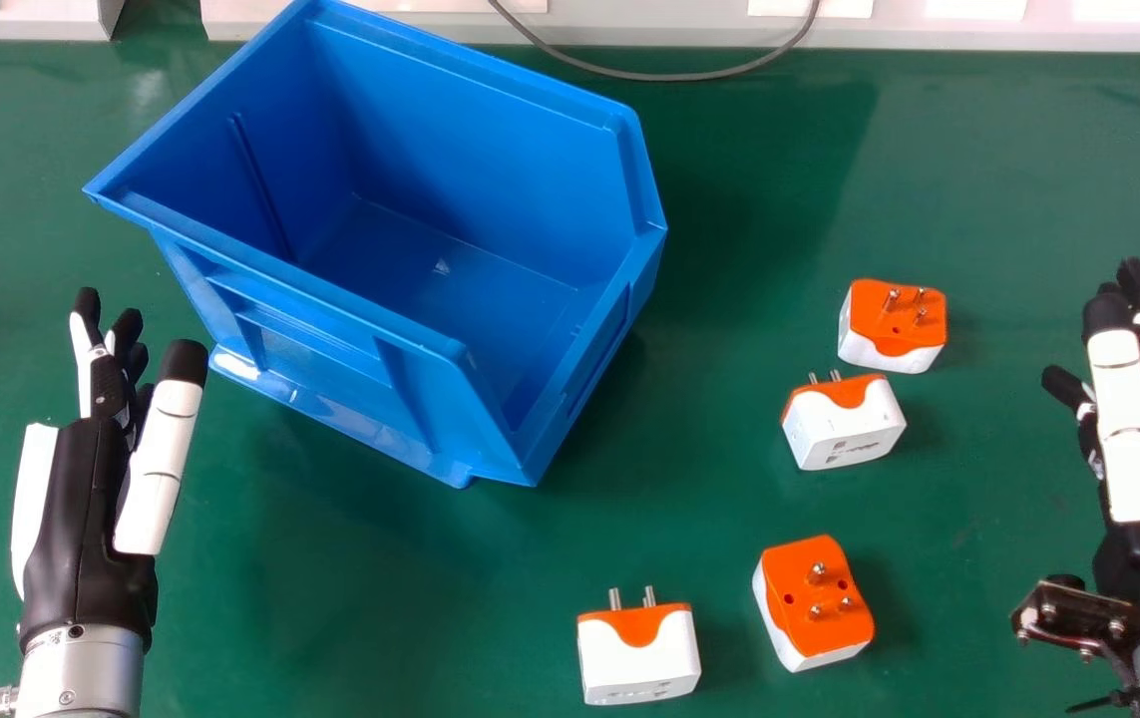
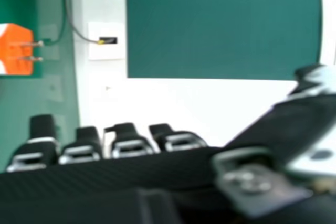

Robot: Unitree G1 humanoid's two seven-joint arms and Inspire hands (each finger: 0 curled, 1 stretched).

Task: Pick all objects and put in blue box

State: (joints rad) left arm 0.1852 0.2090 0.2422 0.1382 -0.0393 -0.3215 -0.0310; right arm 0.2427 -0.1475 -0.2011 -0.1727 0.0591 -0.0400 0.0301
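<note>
1. Right hand (image 1: pixel 1128 429) rests open, straight fingers slightly spread;
2. Four orange-and-white adapters (image 1: pixel 844 429) sit to its left on the green table (image 1: pixel 380 598);
3. Blue box (image 1: pixel 480 150) stands farther left;
4. Left hand (image 1: pixel 81 519) is near it, fingers extended

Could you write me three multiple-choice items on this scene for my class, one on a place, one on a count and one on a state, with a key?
1. Where do the plug adapters rest?
A) in the blue box
B) on the green table
C) on a palm

2. How many adapters are there in the head view?
A) two
B) six
C) four

3. How are the left hand's fingers?
A) extended
B) in a fist
C) wrapped round an adapter

Key:
1 B: each sits on green, outside the box.
2 C: four orange-and-white blocks show.
3 A: they point forward, uncurled.
</note>
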